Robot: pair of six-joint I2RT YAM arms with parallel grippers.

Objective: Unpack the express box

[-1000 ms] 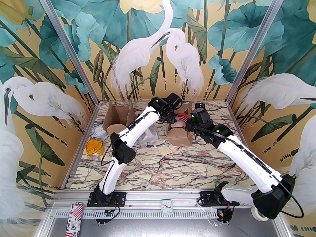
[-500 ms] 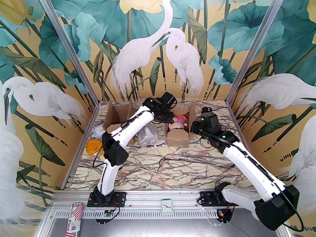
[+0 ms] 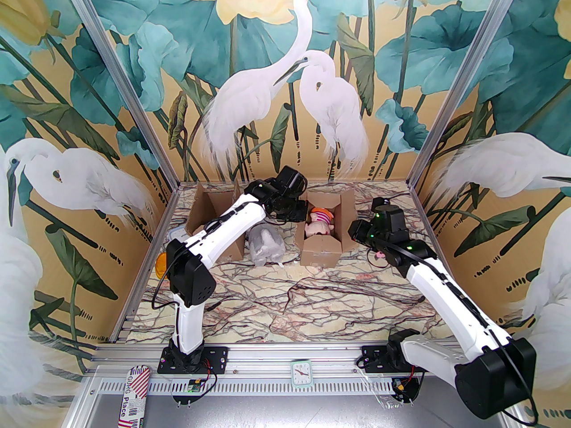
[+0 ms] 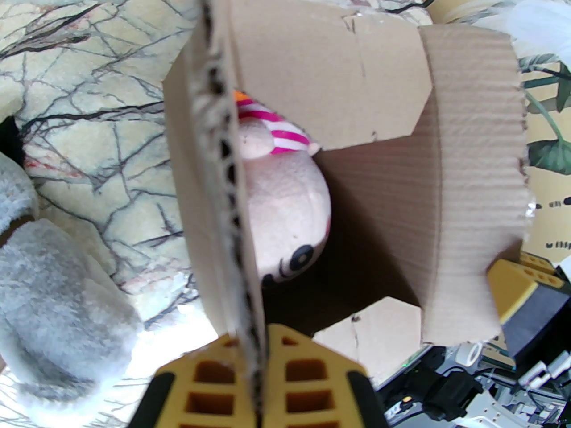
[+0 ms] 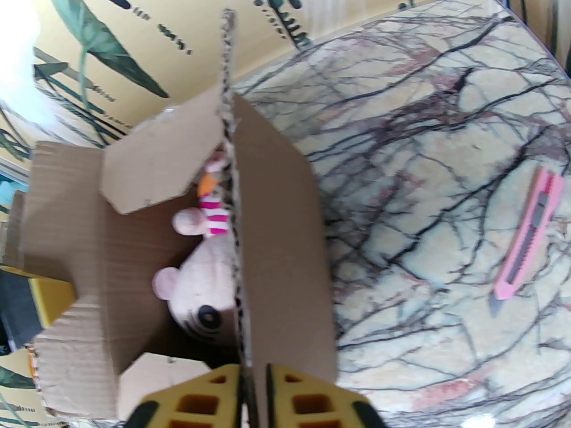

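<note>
Spreading box [image 3: 322,250] flaps [image 4: 214,194], left gripper [image 4: 254,359] clamped on one, right gripper [image 5: 254,377] straddling other, grip unclear. Next: freeing a gripper, lifting plush [image 4: 285,212] out.

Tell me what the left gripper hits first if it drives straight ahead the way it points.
The left gripper is shut on the box flap, edge-on between its jaws, so it would ride further onto that cardboard first. Beyond it, probably the table; depth is unclear.

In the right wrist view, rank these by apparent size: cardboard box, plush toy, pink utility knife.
1. cardboard box
2. plush toy, though partly hidden by the box
3. pink utility knife, long but thin, so it covers the least area
</note>
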